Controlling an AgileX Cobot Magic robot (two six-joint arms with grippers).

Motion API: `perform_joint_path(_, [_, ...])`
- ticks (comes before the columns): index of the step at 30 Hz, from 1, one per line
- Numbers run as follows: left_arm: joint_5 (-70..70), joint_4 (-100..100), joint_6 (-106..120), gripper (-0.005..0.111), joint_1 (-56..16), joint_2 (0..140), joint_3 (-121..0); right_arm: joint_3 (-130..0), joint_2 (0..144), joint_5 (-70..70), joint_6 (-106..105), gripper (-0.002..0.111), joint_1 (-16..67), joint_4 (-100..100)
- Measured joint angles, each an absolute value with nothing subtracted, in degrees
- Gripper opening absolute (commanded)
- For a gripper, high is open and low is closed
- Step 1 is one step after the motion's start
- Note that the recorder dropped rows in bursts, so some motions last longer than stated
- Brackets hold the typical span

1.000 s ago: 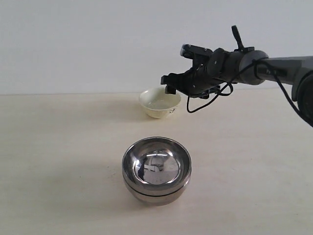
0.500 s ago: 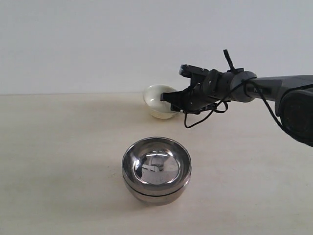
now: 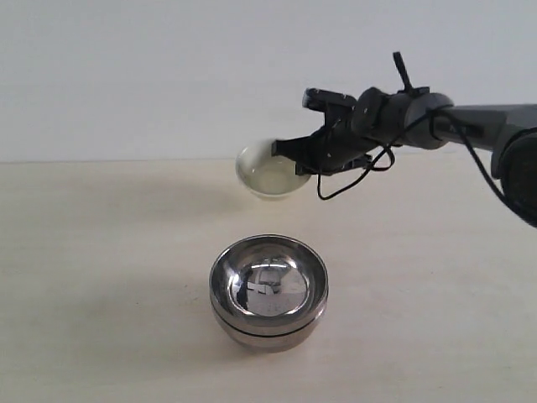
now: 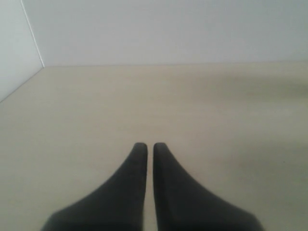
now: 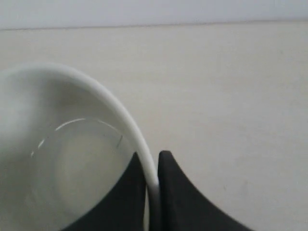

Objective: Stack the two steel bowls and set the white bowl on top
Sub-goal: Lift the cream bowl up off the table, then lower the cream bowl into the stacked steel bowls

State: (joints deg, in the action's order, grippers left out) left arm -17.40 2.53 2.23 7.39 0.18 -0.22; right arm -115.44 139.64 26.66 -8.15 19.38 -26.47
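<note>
My work surface: pale beige table [image 3: 101,336], matte, ending at a white wall [image 3: 126,75] on its far side.
Load on it: two steel bowls [image 3: 268,290], nested one inside the other, upright, near the middle.
Contact: only the lower bowl's base touches the table.

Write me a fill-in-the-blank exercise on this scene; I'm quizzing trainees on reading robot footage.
The right gripper pinches the white bowl by its ____.
The stack holds ____ steel bowls.
The left gripper is shut and holds ____.
Missing words: rim; two; nothing.
</note>
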Motion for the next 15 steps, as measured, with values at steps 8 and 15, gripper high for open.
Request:
perform_joint_path(8, [-17.40,2.53,2.23,0.004,7.39,0.18,-0.22,-115.37,125.77,37.55,-10.00,0.000,19.38,-26.21])
perform_joint_path(15, [-17.40,2.53,2.23,0.004,7.39,0.18,-0.22,-114.50,115.25,51.74,-10.48,0.000,19.48,-24.44])
